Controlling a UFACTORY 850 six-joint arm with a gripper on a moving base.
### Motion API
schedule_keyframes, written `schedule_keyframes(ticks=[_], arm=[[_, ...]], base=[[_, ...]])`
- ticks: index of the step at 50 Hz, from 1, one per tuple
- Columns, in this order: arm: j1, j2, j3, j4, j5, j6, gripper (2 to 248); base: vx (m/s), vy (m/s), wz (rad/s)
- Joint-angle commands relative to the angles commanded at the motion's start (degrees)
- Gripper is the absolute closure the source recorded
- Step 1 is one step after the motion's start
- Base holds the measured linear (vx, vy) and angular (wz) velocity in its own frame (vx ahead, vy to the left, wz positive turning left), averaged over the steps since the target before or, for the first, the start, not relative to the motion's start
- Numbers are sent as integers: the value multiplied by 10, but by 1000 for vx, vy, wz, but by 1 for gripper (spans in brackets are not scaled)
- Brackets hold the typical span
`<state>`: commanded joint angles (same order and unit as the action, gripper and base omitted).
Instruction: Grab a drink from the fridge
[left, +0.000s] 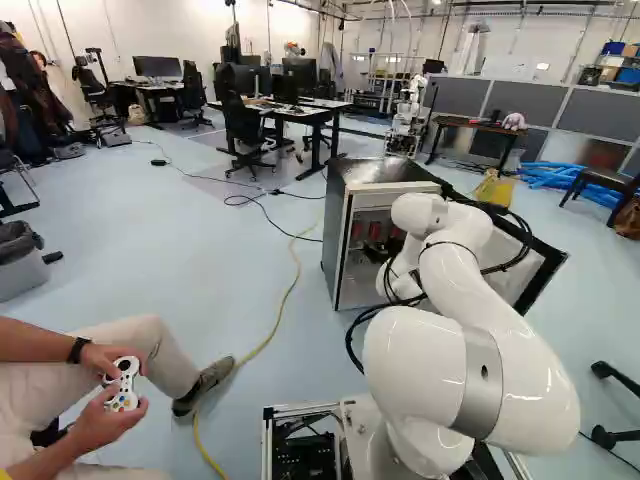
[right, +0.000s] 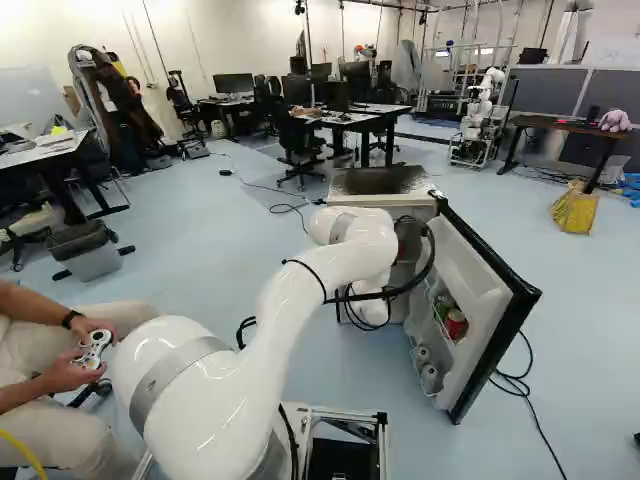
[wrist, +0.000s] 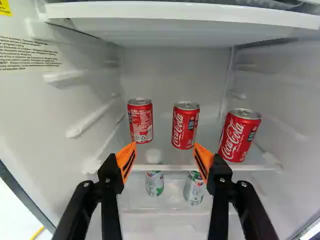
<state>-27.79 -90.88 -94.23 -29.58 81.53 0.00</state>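
The fridge (left: 337, 235) stood open on a pale blue floor (left: 150, 230), with a dark desk (left: 300, 108) and another robot (left: 408, 115) beyond it. Inside, three red cans (wrist: 185, 125) stood apart along a shelf (wrist: 225, 168), ahead of the jaws, which were spread wide, gripping nothing. Only the wrist view showed two pale cans (wrist: 194, 188) below the shelf; only the right base view clearly showed the door racks (right: 428, 335), with another red can (right: 456, 323) in them.
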Motion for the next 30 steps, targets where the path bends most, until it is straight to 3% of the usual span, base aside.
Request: schedule_keyframes(ticks=[30], arm=[[3, 6, -30, 1, -36, 0, 79]], base=[[0, 0, 0]])
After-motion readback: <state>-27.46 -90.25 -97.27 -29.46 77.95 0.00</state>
